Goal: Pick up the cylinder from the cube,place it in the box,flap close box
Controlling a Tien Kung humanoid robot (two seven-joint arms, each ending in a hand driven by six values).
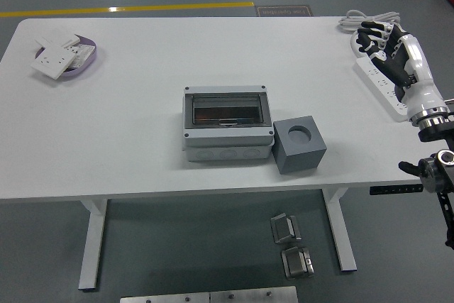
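A grey cube (299, 145) with an empty round hole in its top stands near the table's front edge. Just left of it sits the grey box (227, 125), its clear flap lying shut over the top. No cylinder shows on the cube; through the flap the box's inside is too dim to make out. My right hand (379, 44) hovers over the table's far right edge, well away from the cube, fingers loosely spread and holding nothing.
A white power strip (386, 83) with its coiled cable (369, 18) lies under my right hand. At the far left corner a purple dish (85, 69) holds white switch plates (57, 54).
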